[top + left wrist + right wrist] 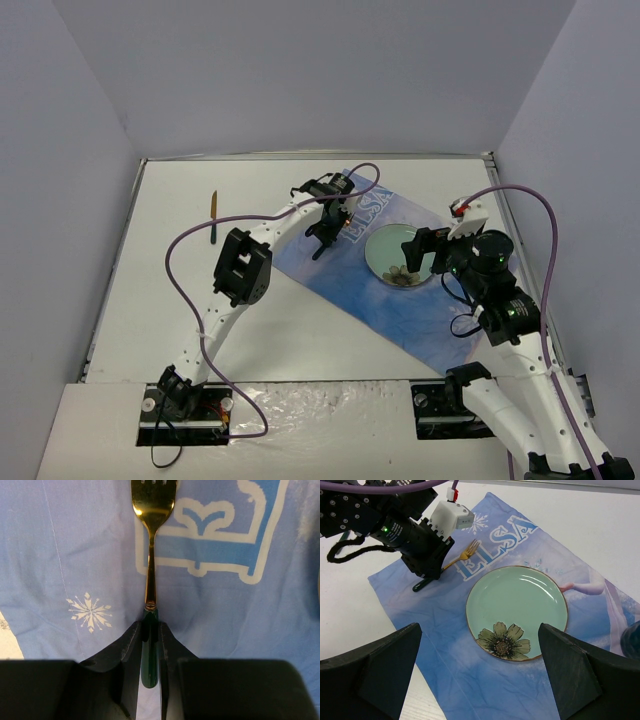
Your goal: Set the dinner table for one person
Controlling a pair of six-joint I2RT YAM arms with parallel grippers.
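A gold fork (150, 555) with a dark green handle lies along the blue Elsa placemat (400, 310), left of a pale green plate (398, 255) with a flower print. My left gripper (150, 630) is shut on the fork's handle, low over the cloth; in the right wrist view the fork (465, 554) points toward the lettering. My right gripper (480, 675) stands wide open above the plate's (517, 605) right edge, holding nothing. The placemat lies on the white dinner table (170, 290).
A knife (213, 215) with a gold blade lies on the bare table at the far left. A dark blue thing (632, 637) shows at the right edge of the placemat. Grey walls close in the table's sides and back.
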